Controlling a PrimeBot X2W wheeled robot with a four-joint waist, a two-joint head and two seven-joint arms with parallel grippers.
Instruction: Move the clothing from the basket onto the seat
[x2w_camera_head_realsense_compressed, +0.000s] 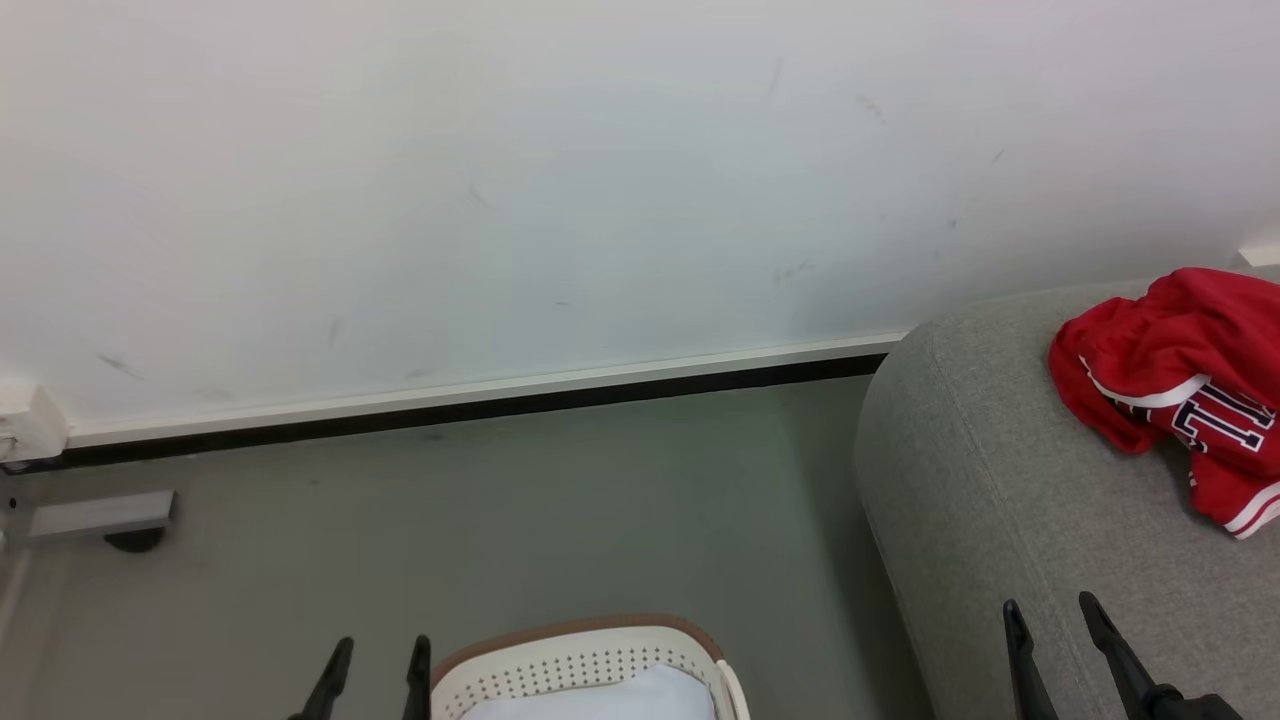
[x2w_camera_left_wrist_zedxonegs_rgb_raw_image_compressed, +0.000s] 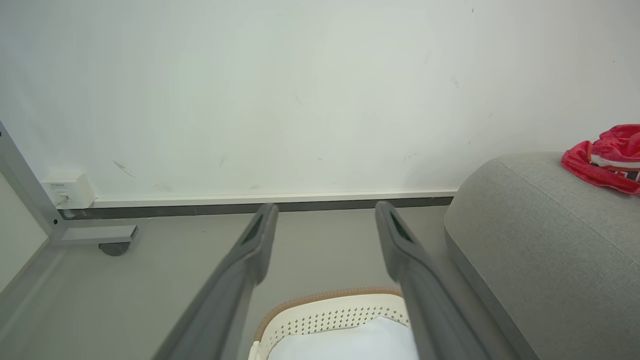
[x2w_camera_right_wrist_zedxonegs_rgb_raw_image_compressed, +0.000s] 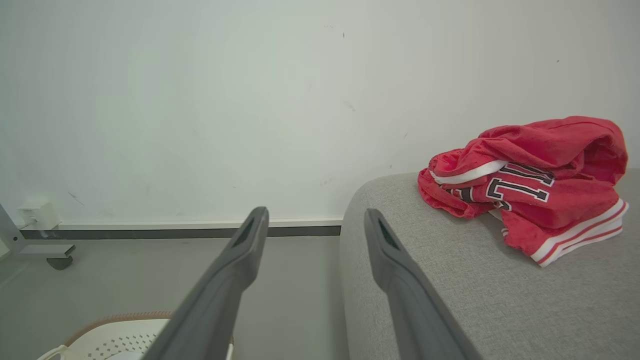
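Note:
The clothing (x2w_camera_head_realsense_compressed: 1175, 385), a crumpled red garment with white stripe trim and dark numbers, lies on the grey seat (x2w_camera_head_realsense_compressed: 1000, 480) at the right; it appears again as clothing (x2w_camera_right_wrist_zedxonegs_rgb_raw_image_compressed: 530, 187) on the seat (x2w_camera_right_wrist_zedxonegs_rgb_raw_image_compressed: 450, 280) and as clothing (x2w_camera_left_wrist_zedxonegs_rgb_raw_image_compressed: 607, 157) on the seat (x2w_camera_left_wrist_zedxonegs_rgb_raw_image_compressed: 540, 235). The off-white perforated basket (x2w_camera_head_realsense_compressed: 580, 665) with a brown rim stands on the floor at the bottom centre, holding a pale cloth (x2w_camera_head_realsense_compressed: 610, 700). My left gripper (x2w_camera_head_realsense_compressed: 377, 665) is open, just left of the basket. My right gripper (x2w_camera_head_realsense_compressed: 1052, 625) is open above the seat's near part, holding nothing.
A white wall with a pale skirting board (x2w_camera_head_realsense_compressed: 480, 395) runs behind the grey floor (x2w_camera_head_realsense_compressed: 500, 500). A grey metal frame foot with a castor (x2w_camera_head_realsense_compressed: 110, 520) stands at the far left, beside a small white wall box (x2w_camera_left_wrist_zedxonegs_rgb_raw_image_compressed: 67, 190).

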